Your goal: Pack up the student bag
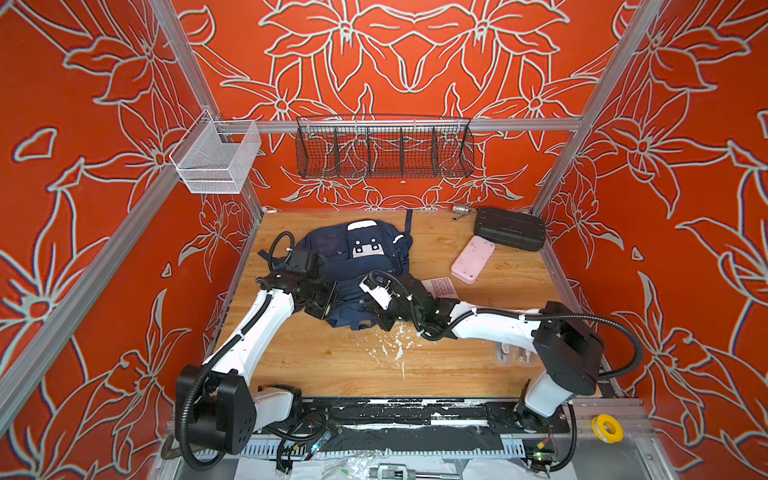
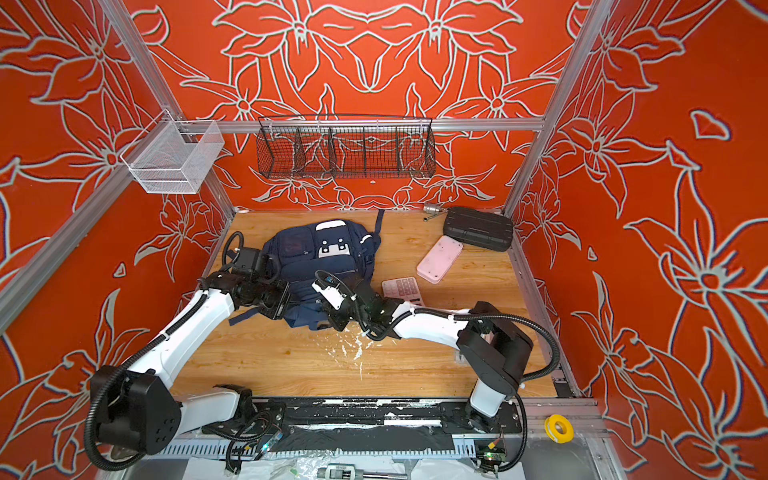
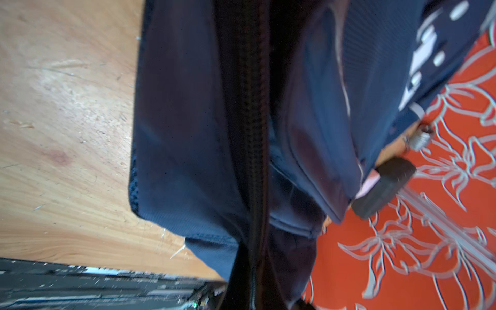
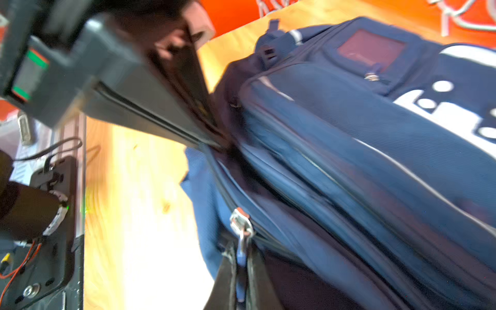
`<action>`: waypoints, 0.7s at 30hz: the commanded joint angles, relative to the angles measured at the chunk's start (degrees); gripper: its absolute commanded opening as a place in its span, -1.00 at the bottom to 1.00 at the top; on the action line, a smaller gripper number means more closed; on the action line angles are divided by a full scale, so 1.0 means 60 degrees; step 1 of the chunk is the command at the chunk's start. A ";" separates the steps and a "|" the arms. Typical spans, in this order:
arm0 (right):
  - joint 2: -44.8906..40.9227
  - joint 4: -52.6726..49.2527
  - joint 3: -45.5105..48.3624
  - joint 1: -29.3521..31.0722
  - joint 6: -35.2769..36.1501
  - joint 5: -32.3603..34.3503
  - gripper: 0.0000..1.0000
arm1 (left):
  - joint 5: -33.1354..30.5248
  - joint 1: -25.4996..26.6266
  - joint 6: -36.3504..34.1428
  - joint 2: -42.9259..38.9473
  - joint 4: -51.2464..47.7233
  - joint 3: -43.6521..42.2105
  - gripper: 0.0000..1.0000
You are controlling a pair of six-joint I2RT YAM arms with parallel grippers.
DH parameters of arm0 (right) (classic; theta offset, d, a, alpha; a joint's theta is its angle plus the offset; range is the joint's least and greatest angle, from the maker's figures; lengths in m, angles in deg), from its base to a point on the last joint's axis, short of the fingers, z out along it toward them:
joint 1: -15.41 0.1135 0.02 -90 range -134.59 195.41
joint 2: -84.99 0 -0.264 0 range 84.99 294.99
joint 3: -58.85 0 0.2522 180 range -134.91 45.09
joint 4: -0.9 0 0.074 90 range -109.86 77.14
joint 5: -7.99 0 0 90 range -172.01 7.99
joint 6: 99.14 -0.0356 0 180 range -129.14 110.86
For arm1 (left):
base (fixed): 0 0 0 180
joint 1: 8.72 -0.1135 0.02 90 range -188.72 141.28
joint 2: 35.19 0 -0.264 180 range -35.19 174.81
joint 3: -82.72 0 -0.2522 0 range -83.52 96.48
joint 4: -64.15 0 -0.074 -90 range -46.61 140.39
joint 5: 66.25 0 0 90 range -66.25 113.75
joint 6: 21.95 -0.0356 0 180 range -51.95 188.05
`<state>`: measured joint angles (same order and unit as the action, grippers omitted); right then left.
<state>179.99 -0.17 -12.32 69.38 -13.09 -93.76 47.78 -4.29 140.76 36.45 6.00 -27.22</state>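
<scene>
The navy student bag (image 1: 357,266) (image 2: 324,266) lies flat on the wooden table in both top views, white patch up. My left gripper (image 1: 320,305) (image 3: 252,281) is at the bag's near left edge, shut on a fold of its fabric along the zipper line (image 3: 252,134). At the near right edge, my right gripper (image 1: 376,316) (image 4: 241,271) is shut on the blue tab of the zipper pull (image 4: 240,222). The left gripper (image 4: 214,142) shows in the right wrist view, pinching the bag (image 4: 349,134) close beside the slider. The bag's inside is hidden.
A black ribbed hard case (image 1: 509,228) and a pink case (image 1: 473,258) lie at the back right. A pink calculator (image 1: 442,286) sits by the right wrist. A black wire basket (image 1: 384,147) and a white one (image 1: 216,160) hang on the frame. White scraps (image 1: 395,345) litter the front.
</scene>
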 commanded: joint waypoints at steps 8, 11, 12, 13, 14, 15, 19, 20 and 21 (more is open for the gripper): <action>-0.0076 -0.1122 -0.0160 -0.2208 -0.0832 -0.0034 -1.00 | 0.1265 -0.2173 -0.3915 0.0271 -0.2707 0.1807 -1.00; 0.0397 -0.1584 -0.0715 -0.2600 -0.0956 -0.0034 -1.00 | 0.1625 -0.2296 -0.4159 0.0347 -0.2967 0.2068 -1.00; 0.0578 -0.1672 -0.0891 -0.2751 -0.1048 -0.0047 -1.00 | 0.1777 -0.2320 -0.4178 0.0353 -0.2962 0.2086 -1.00; 0.0722 -0.1825 -0.1114 -0.2880 -0.1098 -0.0035 -1.00 | 0.1896 -0.2338 -0.4157 0.0337 -0.2962 0.2084 -1.00; 0.0870 -0.1945 -0.1299 -0.2975 -0.1115 -0.0034 -1.00 | 0.1979 -0.2357 -0.4149 0.0331 -0.2970 0.2074 -1.00; 0.1017 -0.2056 -0.1473 -0.3076 -0.1139 -0.0049 -1.00 | 0.2011 -0.2366 -0.4148 0.0289 -0.2976 0.2073 -1.00; 0.1464 -0.2505 -0.2146 -0.3290 -0.0967 0.0130 -1.00 | 0.2162 -0.2393 -0.4081 0.0150 -0.2918 0.1970 -1.00; 0.1578 -0.2623 -0.2297 -0.3326 -0.0949 0.0149 -1.00 | 0.2249 -0.2393 -0.4009 0.0119 -0.2835 0.1904 -1.00; 0.1694 -0.2750 -0.2428 -0.3369 -0.0943 0.0169 -1.00 | 0.2365 -0.2392 -0.3906 0.0063 -0.2725 0.1795 -1.00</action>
<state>188.82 -14.03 -23.84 50.28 -17.98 -96.62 58.63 -18.15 117.88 38.79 -8.73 -16.27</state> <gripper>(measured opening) 0.087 0.049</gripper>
